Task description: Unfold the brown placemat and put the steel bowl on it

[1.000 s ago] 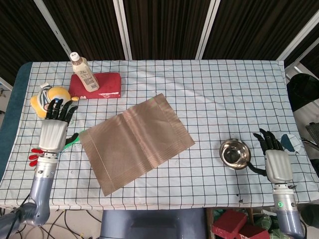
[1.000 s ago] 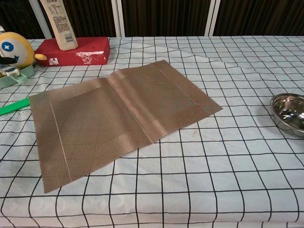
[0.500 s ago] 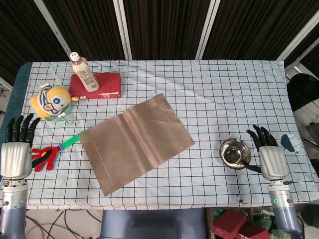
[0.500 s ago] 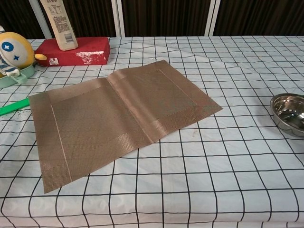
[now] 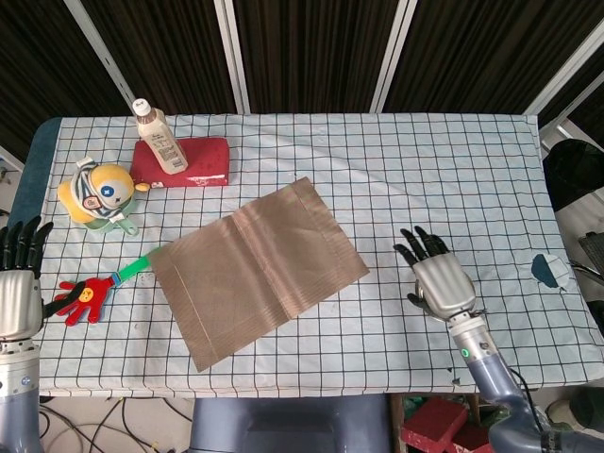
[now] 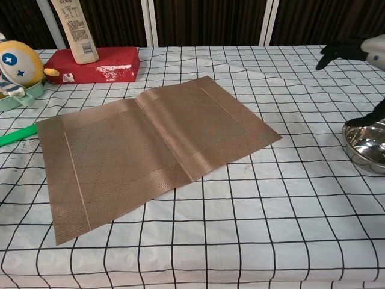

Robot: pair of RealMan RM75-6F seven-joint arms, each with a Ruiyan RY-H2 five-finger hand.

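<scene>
Steel bowl (image 6: 367,143) sits at the right of the table, and in the head view it is wholly hidden under the right hand (image 5: 440,281), which hovers over it palm down with fingers spread and nothing in them. The chest view shows only dark fingertips (image 6: 335,50) above the bowl and a thumb tip near its far rim; whether the thumb touches the rim I cannot tell. The left hand (image 5: 17,295) hangs off the left edge of the table, fingers apart, holding nothing.

Well to the left of the bowl, the brown placemat (image 5: 258,270) lies opened out flat on the checked tablecloth (image 5: 425,170), a centre crease slightly raised. That part is not finished yet; the bowl comes after.

The risk, as I judge it, lies in the grasp. A polished, shallow bowl offers little to grip, so fingers closing from above may skid off the rim, flip it, or push it toward the near edge. A dragged carry could catch the mat's corner and rumple it. The red toy hand (image 5: 82,296), cartoon figure (image 5: 97,189), bottle (image 5: 159,138) and red block (image 5: 193,160) stand far off the path.
</scene>
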